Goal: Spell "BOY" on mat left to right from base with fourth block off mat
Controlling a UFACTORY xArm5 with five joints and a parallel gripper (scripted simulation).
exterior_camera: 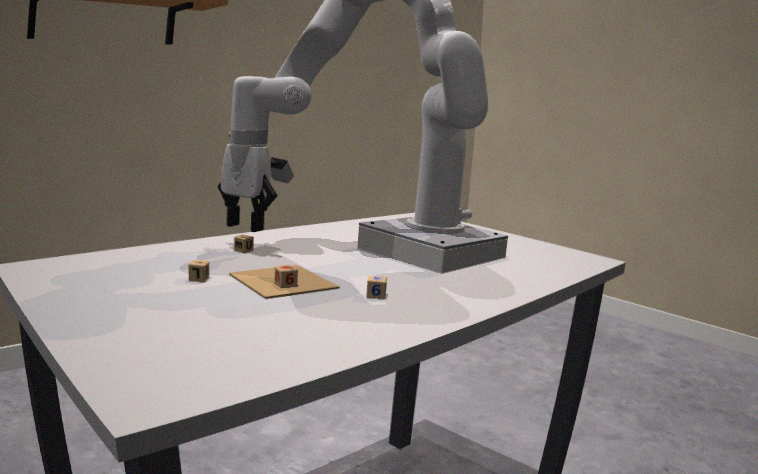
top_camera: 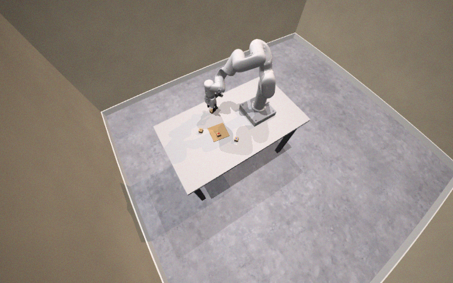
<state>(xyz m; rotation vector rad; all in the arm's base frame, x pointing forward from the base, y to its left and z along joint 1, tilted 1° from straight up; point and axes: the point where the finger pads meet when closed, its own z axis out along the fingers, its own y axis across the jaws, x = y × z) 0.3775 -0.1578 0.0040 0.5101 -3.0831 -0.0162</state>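
A tan mat (exterior_camera: 283,281) (top_camera: 219,131) lies on the white table. One wooden block with red marks (exterior_camera: 285,276) (top_camera: 218,134) sits on the mat. A block with blue marks (exterior_camera: 376,287) (top_camera: 236,138) lies on the table to the mat's right. A block with dark marks (exterior_camera: 198,270) (top_camera: 200,130) lies to the mat's left. Another dark-marked block (exterior_camera: 243,242) (top_camera: 211,109) lies behind it near the table's far edge. My gripper (exterior_camera: 244,217) (top_camera: 212,107) is open and empty, a short way above this far block, fingers pointing down.
The robot base (exterior_camera: 432,243) stands on the table to the right of the mat. A wooden shelf (exterior_camera: 167,4) hangs on the wall at the top left.
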